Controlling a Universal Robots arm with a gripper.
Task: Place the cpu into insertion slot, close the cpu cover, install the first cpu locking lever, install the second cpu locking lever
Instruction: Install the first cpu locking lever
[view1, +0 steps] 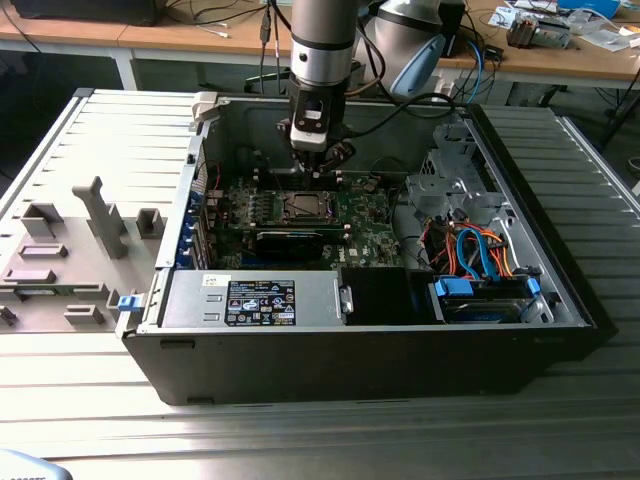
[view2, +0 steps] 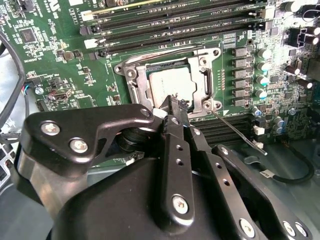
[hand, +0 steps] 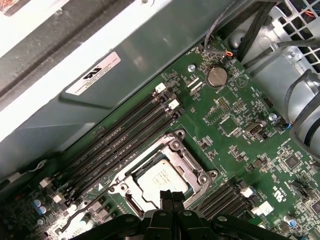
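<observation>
In the exterior view, the gripper (view1: 316, 165) is hanging inside the open computer case (view1: 560, 300), directly over the insertion slot (view1: 303, 207). A long black card (view1: 295, 240) is lying just past the slot from the tool. Orange and blue cables (view1: 470, 250) are sitting well apart from it.

In the second wrist view, the gripper's fingers (view2: 176, 112) are pressing together and carrying nothing. Their tip is pointing at the near edge of the cpu cover (view2: 142, 82); whether it is touching cannot be told. The cpu (view2: 172, 85) is sitting in the slot, and the cover seems to be lying flat around it. Judging from this, the levers are the step in hand. One locking lever (view2: 235, 129) is standing free, slanting away beside the tip. Such thin wire is calling for an exact push down and under its hook. A second lever (view2: 170, 51) is lying beyond the cpu; latched or not, it is unclear.

In the first wrist view, the closed tip (hand: 171, 196) is hovering at the cpu's edge. The memory slots (hand: 120, 135) are crowding the far side of the frame, leaving little room.
</observation>
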